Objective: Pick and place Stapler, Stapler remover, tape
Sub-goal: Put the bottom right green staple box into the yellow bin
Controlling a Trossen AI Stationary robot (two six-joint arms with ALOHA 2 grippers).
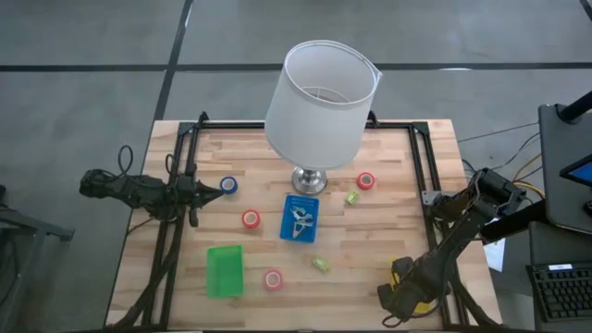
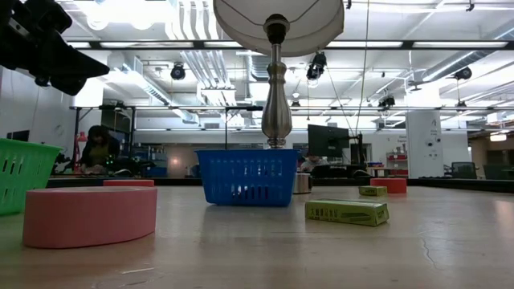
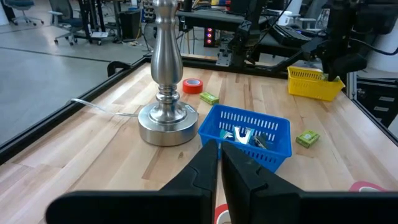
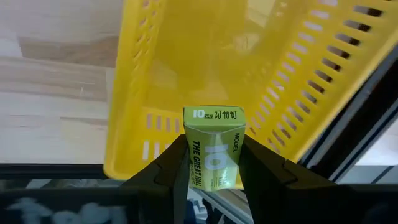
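Right wrist view: a green staple box (image 4: 213, 146) is clamped between the right gripper (image 4: 211, 163) jaws, directly above the yellow basket (image 4: 186, 74) at the worktop's (image 1: 388, 231) near right corner. Left gripper (image 1: 220, 188), jaws closed and empty, is positioned beside the blue tape (image 1: 228, 186).

A white-shaded lamp (image 1: 319, 92) stands mid-table just behind the blue basket (image 1: 299, 220).

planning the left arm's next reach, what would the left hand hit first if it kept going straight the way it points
Probably the blue basket: the shut left hand aims at its near wall, with a red tape roll on the table between. The lamp base sits just beside that line; depth is hard to judge.
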